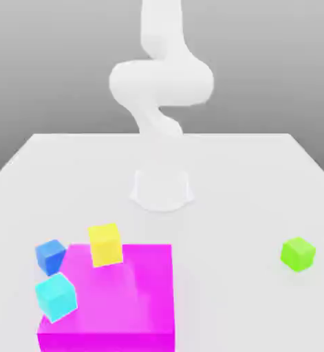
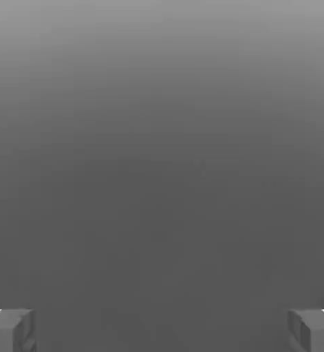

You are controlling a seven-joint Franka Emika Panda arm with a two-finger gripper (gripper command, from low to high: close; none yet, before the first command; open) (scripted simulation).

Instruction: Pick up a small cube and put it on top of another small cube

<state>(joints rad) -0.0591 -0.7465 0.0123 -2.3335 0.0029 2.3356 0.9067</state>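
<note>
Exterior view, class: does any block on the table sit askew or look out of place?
Yes. The yellow cube and the cyan cube look tilted and overlap the edges of the magenta block, rather than sitting square. The dark-blue cube lies beside it; the green cube stands alone, far toward the exterior view's right.

Dark-blue small cube (image 1: 51, 256) sits just beside the magenta block (image 1: 116, 302), perhaps touching, near the cyan cube (image 1: 56, 296).

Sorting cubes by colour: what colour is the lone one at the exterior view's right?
Bright green, clearest in the exterior view.
</note>
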